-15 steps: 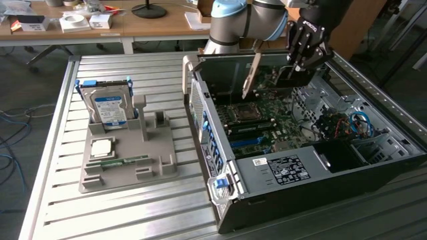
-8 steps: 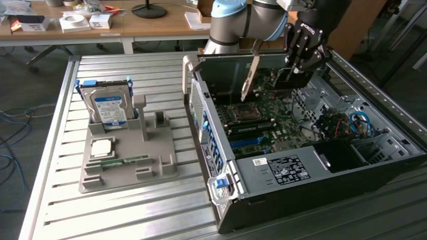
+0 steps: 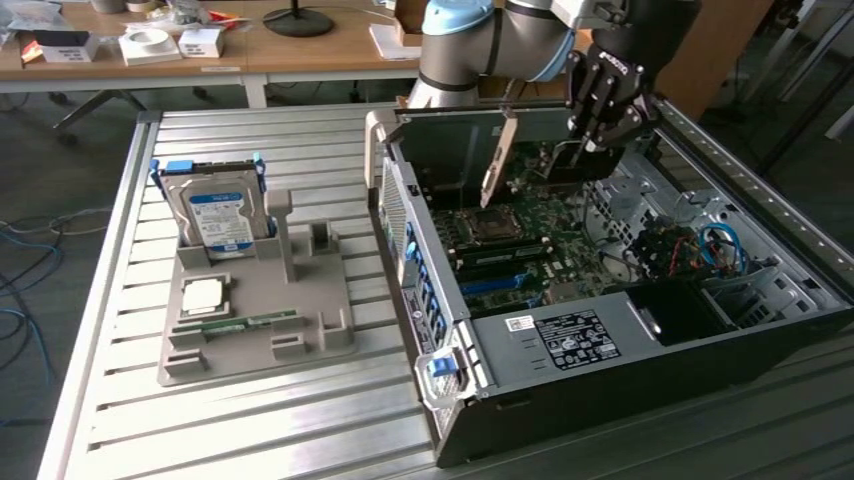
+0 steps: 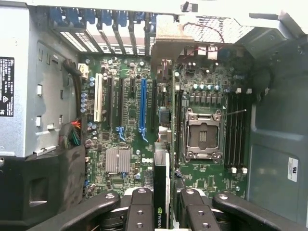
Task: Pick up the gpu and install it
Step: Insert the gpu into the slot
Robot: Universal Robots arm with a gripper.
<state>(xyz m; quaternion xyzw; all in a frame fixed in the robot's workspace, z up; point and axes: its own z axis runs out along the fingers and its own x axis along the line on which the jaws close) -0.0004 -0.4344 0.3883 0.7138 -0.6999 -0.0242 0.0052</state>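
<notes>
We see the black gripper clamped on the thin black gpu card, edgewise above the green motherboard, clear of the grey case walls.

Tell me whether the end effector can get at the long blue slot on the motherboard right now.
Probably yes: the case is open, the end effector, shut on the gpu, hangs above the motherboard, and nothing stands over the blue slot.

The exterior view looks obliquely down from high up over the slatted surface and the open computer case. The wrist view peers close, straight down past the pincer and the gpu edge. Both views share the motherboard.
</notes>
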